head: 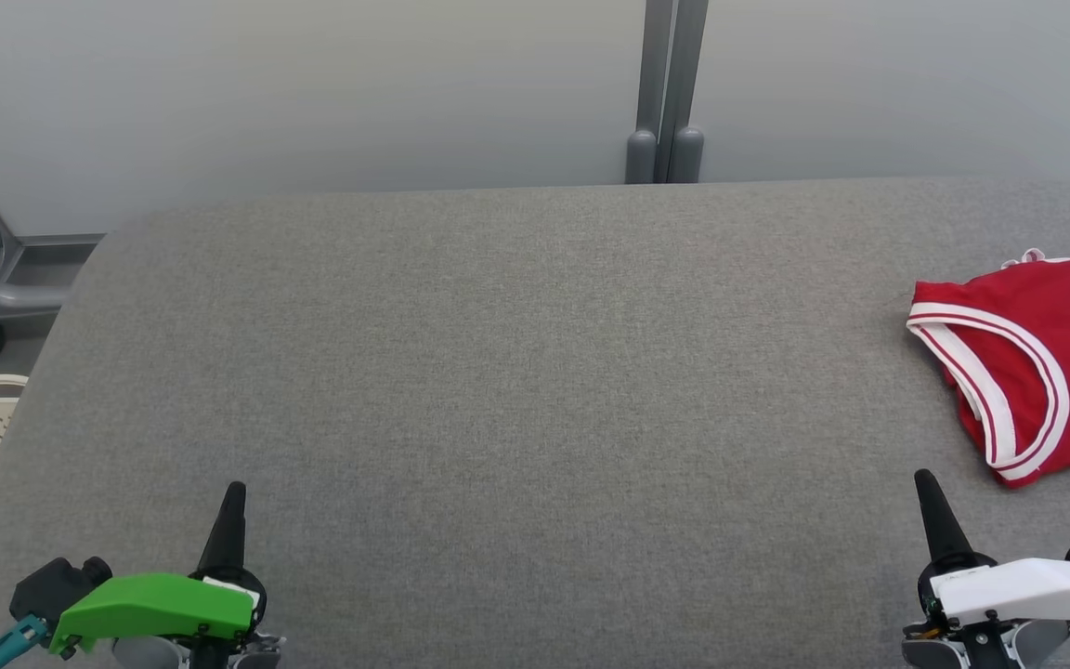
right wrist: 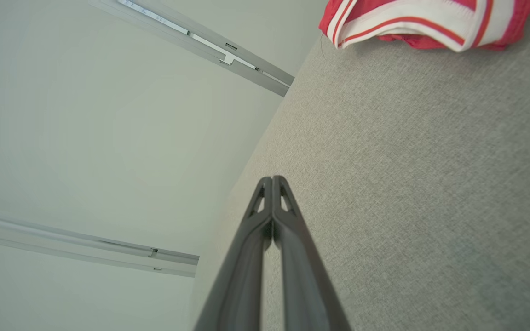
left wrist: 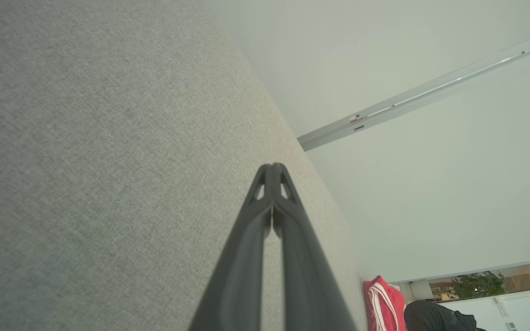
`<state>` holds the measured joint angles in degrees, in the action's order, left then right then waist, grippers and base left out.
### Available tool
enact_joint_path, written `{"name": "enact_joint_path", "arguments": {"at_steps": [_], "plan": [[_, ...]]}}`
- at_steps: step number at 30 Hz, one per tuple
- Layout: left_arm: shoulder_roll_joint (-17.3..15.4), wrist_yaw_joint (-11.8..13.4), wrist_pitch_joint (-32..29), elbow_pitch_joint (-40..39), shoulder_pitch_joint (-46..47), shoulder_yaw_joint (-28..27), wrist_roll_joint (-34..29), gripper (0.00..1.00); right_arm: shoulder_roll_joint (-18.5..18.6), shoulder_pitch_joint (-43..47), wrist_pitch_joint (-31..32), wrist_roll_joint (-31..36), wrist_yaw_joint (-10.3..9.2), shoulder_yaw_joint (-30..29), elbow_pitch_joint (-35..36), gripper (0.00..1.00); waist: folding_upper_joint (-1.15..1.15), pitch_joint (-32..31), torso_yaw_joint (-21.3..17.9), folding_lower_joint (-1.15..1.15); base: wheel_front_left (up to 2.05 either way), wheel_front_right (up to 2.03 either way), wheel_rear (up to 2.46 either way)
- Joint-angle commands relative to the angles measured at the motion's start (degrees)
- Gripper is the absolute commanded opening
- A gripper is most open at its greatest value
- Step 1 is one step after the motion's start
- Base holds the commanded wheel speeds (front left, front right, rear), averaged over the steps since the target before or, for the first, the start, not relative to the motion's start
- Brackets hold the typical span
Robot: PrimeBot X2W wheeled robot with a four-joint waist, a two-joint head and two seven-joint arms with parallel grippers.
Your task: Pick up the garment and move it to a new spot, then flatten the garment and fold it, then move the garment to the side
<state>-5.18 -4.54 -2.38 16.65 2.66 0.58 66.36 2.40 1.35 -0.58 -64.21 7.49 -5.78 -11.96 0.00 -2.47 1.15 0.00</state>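
We held left gripper [head: 235, 486] and right gripper [head: 923, 476] low, fingers pressed together; the red white-trimmed jersey [head: 1027, 362] ran off-frame.

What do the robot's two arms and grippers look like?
The left gripper has two long, tapering black fingers with cut-out tips, a bright green wrist cover and a teal connector. The right gripper matches, with a white wrist cover.

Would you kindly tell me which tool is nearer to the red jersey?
Right. The right tool sits just in front of the red jersey; the left tool is far across the table.
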Motion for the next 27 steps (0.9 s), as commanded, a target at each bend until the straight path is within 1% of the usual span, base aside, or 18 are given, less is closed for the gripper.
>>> {"name": "enact_joint_path", "arguments": {"at_steps": [1, 27], "plan": [[0.0, -0.5, -0.4, -0.7, 1.7, -0.6, 1.9, 0.0, 0.4, -0.8, 0.3, -2.1, 0.02, -0.2, 1.0, 0.0, 0.0, 0.1, 0.0, 0.0, 0.0, 0.0, 0.0], [1.2, -1.8, -3.8, -0.7, 3.9, -3.1, 13.9, 0.0, 0.5, -0.8, 1.9, -15.4, 0.02, -0.9, 3.0, 0.0, 0.0, 1.2, -0.5, 0.0, 0.0, 0.0, 0.0]]}}
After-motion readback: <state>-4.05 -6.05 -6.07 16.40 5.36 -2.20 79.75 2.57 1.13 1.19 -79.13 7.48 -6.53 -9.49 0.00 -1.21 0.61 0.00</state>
